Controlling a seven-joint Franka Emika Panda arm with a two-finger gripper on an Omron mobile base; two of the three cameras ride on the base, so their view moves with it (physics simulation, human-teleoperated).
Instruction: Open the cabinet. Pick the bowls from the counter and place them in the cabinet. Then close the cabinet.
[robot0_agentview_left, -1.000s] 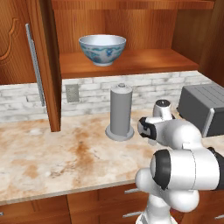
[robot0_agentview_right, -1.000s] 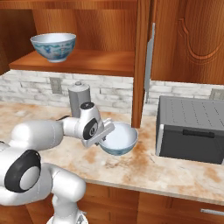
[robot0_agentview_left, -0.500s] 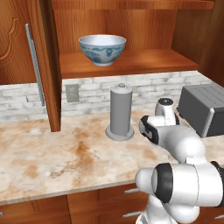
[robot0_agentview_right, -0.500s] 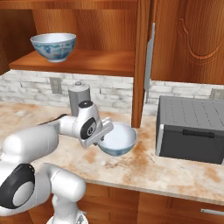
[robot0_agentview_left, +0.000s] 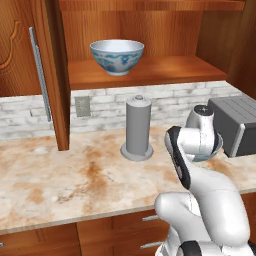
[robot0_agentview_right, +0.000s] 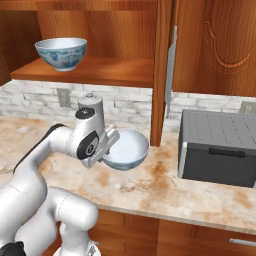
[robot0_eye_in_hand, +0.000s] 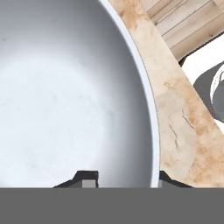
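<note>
One bowl (robot0_agentview_right: 126, 149) clamped at its rim by gripper (robot0_agentview_right: 111, 148), second bowl (robot0_agentview_left: 117, 56) on cabinet shelf (robot0_agentview_left: 165, 69)

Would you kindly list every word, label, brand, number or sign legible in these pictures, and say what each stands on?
None: no readable text in any view.
The bowl on the shelf bears only a blue pattern, no letters.
The grey appliance and the grey cylinder carry no label.

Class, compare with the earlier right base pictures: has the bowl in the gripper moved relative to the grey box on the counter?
Yes. The held bowl sits a little farther left of the grey box, level with its front, gripper shut on its rim.
</note>
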